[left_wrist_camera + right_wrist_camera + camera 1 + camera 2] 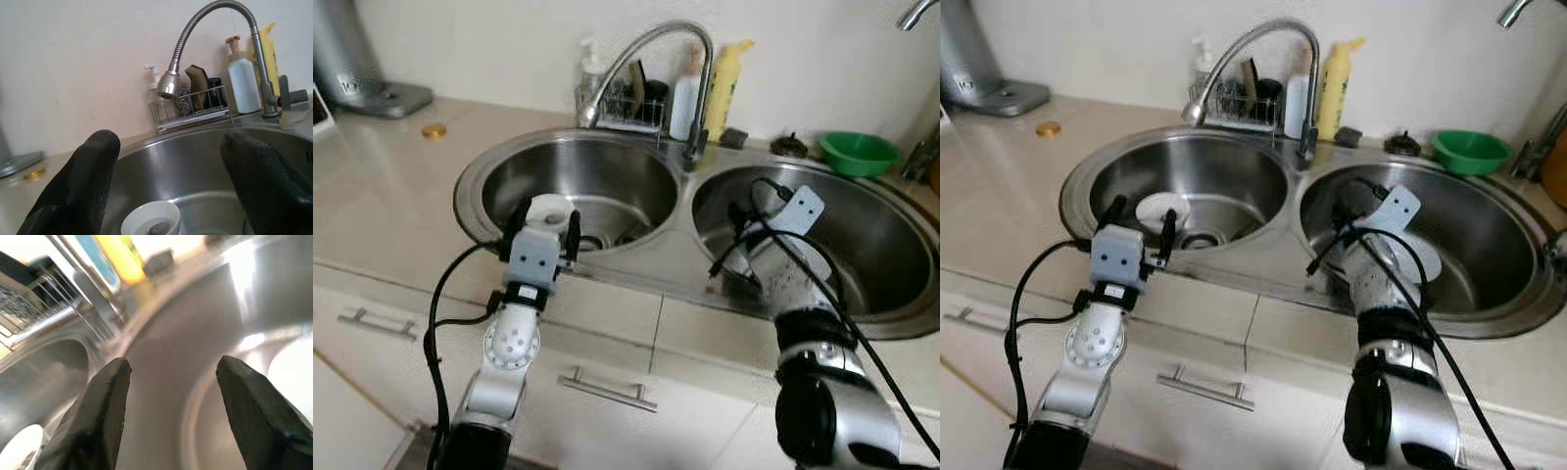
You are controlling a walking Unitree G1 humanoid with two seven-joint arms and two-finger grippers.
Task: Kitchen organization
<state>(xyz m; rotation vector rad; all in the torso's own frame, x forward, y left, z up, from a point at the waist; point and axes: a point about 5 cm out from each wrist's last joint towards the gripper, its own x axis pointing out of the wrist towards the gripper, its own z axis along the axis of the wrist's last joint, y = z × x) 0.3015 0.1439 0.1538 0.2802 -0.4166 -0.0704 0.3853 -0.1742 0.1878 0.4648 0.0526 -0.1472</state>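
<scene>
Both silver arms reach forward over the counter edge toward a double steel sink, each claw with its black fingers spread apart and nothing between them. Just ahead of and below the left gripper [1140,227], on the floor of the left basin [1234,176], sits a small white cup [150,224] with something dark inside it; seen from the left wrist, it lies between the two fingers [78,191] but lower and further in, not touching them. Beyond that claw curves the faucet [205,34], its spray head hanging over the basin, with a wire rack [190,110] of scrubbers and a white bottle [243,83] behind it. The right gripper [1344,217] hovers at the near rim of the right basin [1489,225], where a white plate [1422,257] lies just past the arm. A green bowl [1469,149] and a yellow bottle [1336,83] stand on the far counter, well apart from either claw. Judging from this, the dishes have been put in the sink and both claws have let go, so drawing the arms back comes next.
</scene>
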